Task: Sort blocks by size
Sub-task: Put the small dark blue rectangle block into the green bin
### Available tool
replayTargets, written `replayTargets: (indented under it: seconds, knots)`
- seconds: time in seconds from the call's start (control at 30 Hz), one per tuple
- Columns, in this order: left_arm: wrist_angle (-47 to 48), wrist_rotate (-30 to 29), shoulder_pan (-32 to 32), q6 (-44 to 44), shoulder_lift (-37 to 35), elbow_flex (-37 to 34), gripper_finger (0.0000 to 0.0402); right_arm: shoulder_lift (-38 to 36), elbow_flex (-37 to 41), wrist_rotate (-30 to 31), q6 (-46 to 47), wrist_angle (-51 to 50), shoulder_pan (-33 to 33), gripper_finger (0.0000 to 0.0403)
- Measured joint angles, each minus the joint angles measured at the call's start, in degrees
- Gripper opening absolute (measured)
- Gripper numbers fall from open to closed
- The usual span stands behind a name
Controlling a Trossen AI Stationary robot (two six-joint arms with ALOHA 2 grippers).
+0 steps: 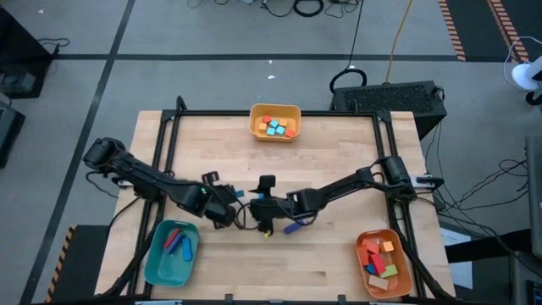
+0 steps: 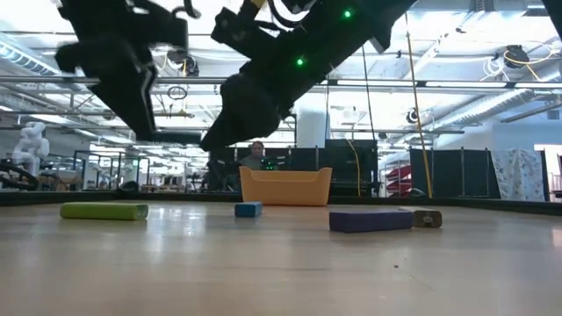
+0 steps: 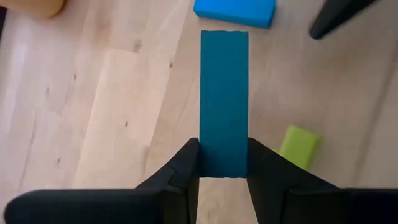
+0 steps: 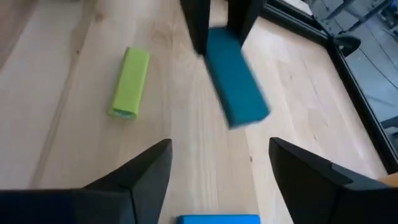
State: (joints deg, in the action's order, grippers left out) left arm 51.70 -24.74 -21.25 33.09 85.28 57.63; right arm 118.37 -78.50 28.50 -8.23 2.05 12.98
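Observation:
My left gripper [image 3: 222,177] is shut on a long teal bar [image 3: 224,99] over the middle of the table, and shows in the high view [image 1: 227,212]. My right gripper [image 4: 217,180] is open and empty just to the right of it [image 1: 267,216], facing the bar [image 4: 236,78]. A green brick [image 4: 129,82], a blue brick [image 3: 235,11] and a purple bar [image 1: 292,227] lie flat on the table around them. In the low view the green brick [image 2: 104,211], blue brick [image 2: 248,209], purple bar [image 2: 370,219] and a small tan piece [image 2: 428,218] rest on the wood. My left gripper pinches the teal bar's two long sides at one end [image 3: 222,168] between its two fingers [image 3: 186,165]. The fingers lie along the bar, which sticks out straight beyond the fingertips. In the right wrist view the bar slants down from the fingers and seems clear of the table.
A yellow tray [image 1: 275,121] with several small blocks stands at the table's far edge. A teal tray [image 1: 172,252] with long bars stands at the near left, an orange tray [image 1: 383,263] with several bricks at the near right. Black frame rails [image 1: 385,161] run along the table's sides.

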Motion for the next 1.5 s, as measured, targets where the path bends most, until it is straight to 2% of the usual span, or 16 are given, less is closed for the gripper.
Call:
replayTargets:
  seconds: [0.23,0.53,0.63,0.83,1.0,1.2,1.3,1.5]
  knots:
    - [2.3,2.2,-3.2,1.8,-4.7,0.0,0.0101,0.1,0.0,-0.3,2.2,-3.8,-0.9,0.0254]
    - [10.8,2.9,-7.3,11.1,-8.3,0.0,0.0101,0.2,0.1,-0.1,2.6,-4.8,-1.3,0.0254]
    - [12.9,6.7,-8.5,13.1,-8.7,0.0,0.0101,0.2,0.1,-0.7,2.6,-5.4,-1.8,0.0254]
    - [16.7,19.2,-9.7,18.3,-8.7,0.9,0.0101,0.3,0.1,-6.2,4.4,-7.0,-4.0,0.0254]
    - [19.4,25.5,-11.2,20.7,-8.7,4.2,0.0101,0.3,0.1,-6.5,4.7,-7.8,-5.0,0.0254]
    - [24.5,36.1,-13.1,24.9,-8.7,9.9,0.0101,0.4,2.6,-6.4,6.7,-6.6,-6.5,0.0254]
    - [25.7,39.4,-14.6,27.9,-8.8,10.8,0.0101,0.4,4.1,-6.4,7.6,-6.5,-7.7,0.0254]
    - [25.6,42.3,-17.4,33.8,-8.7,9.0,0.0101,0.1,7.6,-6.2,9.3,-4.0,-10.3,0.0254]
